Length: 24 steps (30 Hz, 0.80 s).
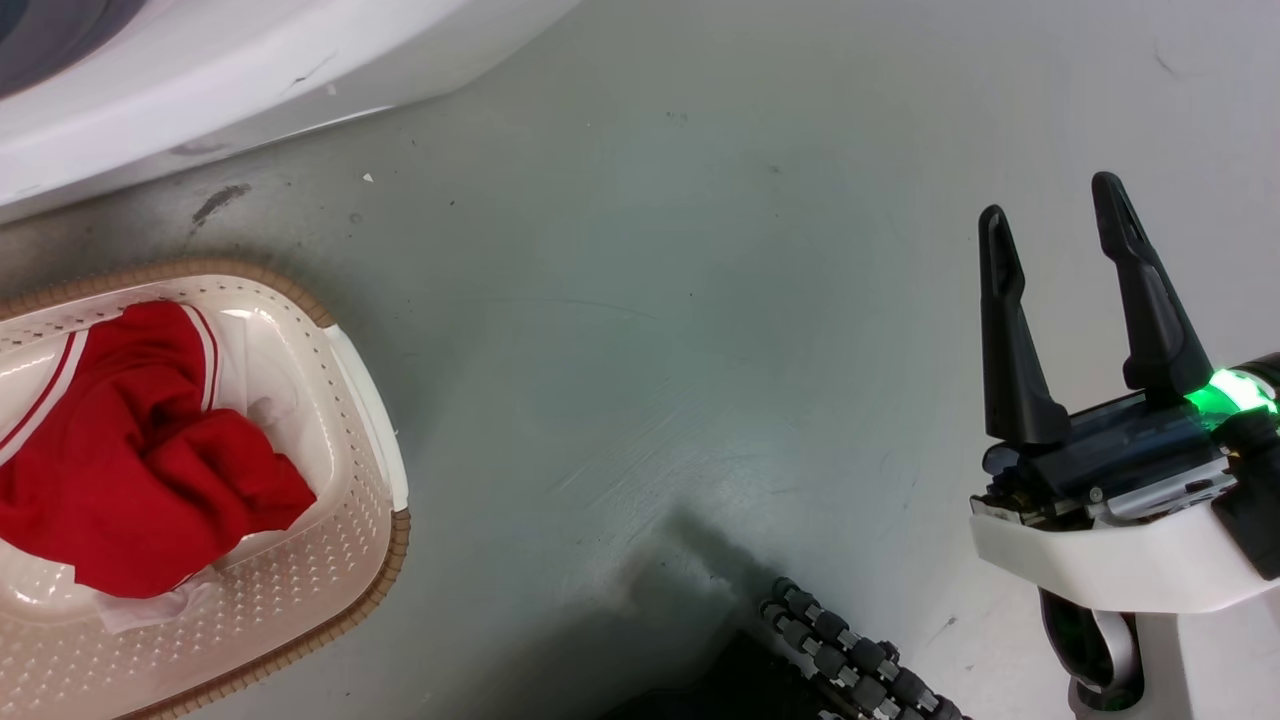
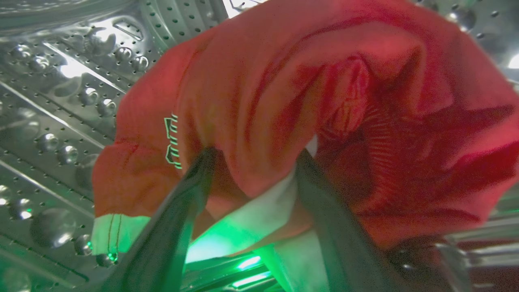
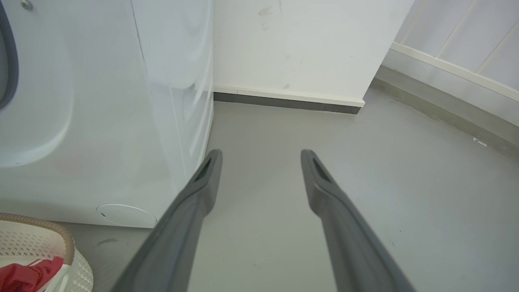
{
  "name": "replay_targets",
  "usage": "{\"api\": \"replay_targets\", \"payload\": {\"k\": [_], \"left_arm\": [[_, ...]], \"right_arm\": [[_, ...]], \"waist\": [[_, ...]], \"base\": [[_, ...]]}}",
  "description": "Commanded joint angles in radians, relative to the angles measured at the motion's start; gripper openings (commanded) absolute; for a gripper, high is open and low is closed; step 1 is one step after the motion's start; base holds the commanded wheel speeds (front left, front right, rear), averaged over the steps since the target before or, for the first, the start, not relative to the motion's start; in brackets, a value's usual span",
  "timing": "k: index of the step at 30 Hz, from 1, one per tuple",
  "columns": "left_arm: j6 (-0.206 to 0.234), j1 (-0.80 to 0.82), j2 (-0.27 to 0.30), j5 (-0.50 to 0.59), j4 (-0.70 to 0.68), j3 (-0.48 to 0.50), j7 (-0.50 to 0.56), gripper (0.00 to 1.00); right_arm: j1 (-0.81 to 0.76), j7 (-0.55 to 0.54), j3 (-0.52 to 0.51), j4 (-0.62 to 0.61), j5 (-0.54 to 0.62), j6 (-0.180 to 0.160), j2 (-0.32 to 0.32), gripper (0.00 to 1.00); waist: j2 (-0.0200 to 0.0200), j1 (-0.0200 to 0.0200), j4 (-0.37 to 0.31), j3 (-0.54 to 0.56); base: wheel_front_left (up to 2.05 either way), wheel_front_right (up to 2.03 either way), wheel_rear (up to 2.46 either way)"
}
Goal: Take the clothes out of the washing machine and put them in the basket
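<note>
In the left wrist view, the left gripper [image 2: 254,156] is inside the shiny steel drum [image 2: 52,121] of the washing machine [image 1: 200,70]. Its two dark fingers are wide apart, and their tips push into a red piece of clothing [image 2: 324,101] that takes up most of the middle and right of that picture. The cloth bulges between the fingers, but they are not squeezing it. Green light shines on its white edge at the bottom. In the head view, the basket [image 1: 370,400] sits on the grey floor [image 1: 650,300] at the lower left, just in front of the white machine. More red clothes [image 1: 140,450] with white stripes lie bunched inside it. The right gripper [image 1: 1048,200] is at the right of the head view, above the floor. Its fingers are spread apart too, with nothing in them.
</note>
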State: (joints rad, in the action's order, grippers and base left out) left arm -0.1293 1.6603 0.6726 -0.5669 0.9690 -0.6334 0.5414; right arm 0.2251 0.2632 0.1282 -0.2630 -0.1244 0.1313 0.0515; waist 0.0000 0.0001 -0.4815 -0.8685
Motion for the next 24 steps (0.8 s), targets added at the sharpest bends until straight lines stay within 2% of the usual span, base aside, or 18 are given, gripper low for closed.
{"api": "replay_targets", "payload": {"k": [1, 2, 18, 24], "left_arm": [[-0.001, -0.006, -0.010, 0.003, 0.018, -0.010, -0.006, 0.22], [-0.001, -0.004, -0.013, 0.001, 0.022, -0.017, -0.007, 0.00], [0.001, 0.046, -0.004, 0.010, 0.067, -0.017, -0.243, 0.00], [0.002, -0.033, -0.043, -0.014, 0.096, -0.009, -0.366, 0.00]], "right_arm": [[-0.005, 0.002, -0.003, -0.007, -0.005, -0.001, -0.002, 1.00], [-0.006, 0.002, -0.004, -0.006, -0.004, -0.001, -0.002, 1.00], [0.055, 0.002, 0.017, 0.017, 0.023, -0.001, -0.002, 1.00], [0.064, 0.002, -0.014, 0.027, 0.059, -0.001, -0.002, 1.00]], "waist": [[0.0000, -0.0001, 0.002, -0.003], [0.0000, -0.0001, 0.003, -0.005], [0.0000, -0.0001, 0.011, 0.030], [0.0000, -0.0001, 0.062, 0.093]], "base": [[0.00, 0.00, 0.00], [0.00, 0.00, 0.00], [0.00, 0.00, 0.00], [0.00, 0.00, 0.00]]}}
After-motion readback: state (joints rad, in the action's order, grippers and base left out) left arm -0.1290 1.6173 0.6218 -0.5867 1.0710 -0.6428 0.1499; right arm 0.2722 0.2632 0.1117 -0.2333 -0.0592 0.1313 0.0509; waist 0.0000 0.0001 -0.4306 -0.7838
